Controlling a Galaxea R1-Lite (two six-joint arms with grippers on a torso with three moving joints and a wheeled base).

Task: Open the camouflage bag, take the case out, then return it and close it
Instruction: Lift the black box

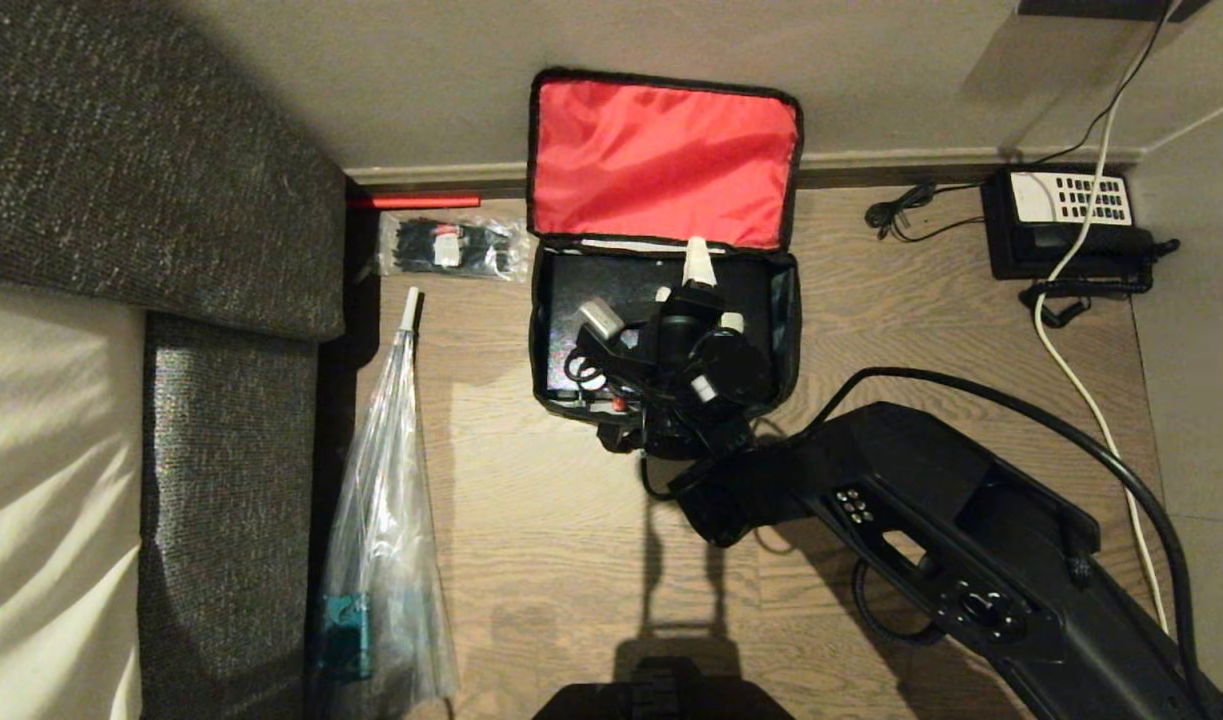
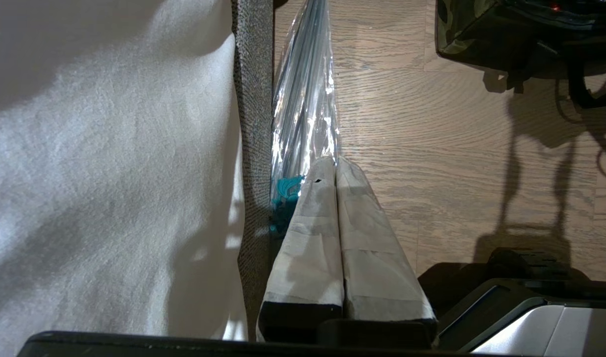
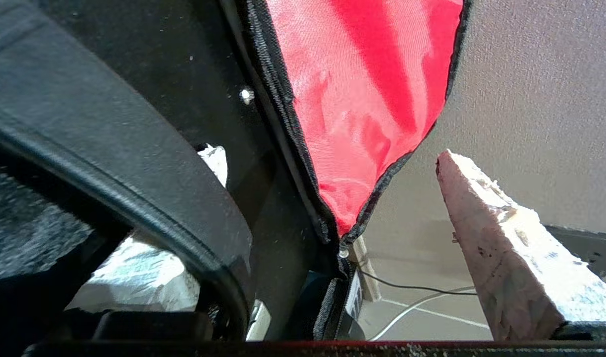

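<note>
In the head view, the soft rectangular camouflage bag [image 1: 663,240] lies open on the wooden floor [image 1: 531,520], its red-lined lid propped against the wall, long axis along the wall. The black rigid case [image 1: 611,285] sits inside. The right gripper [image 1: 693,290] hovers over it, fingers spread.

The left wrist view shows the left gripper [image 2: 335,166] pressed together beside a clear plastic-wrapped umbrella [image 2: 305,99].

The right wrist view shows the lid's zipper edge. No writing is readable.

A bedroom, probably in a hotel or home, was suggested by a white-sheeted bed [image 1: 41,480] with a grey fabric frame [image 1: 231,480], a wood-plank floor [image 1: 531,540], a plain wall with skirting [image 1: 901,160] and a corded telephone [image 1: 1066,225] set on the floor.
</note>
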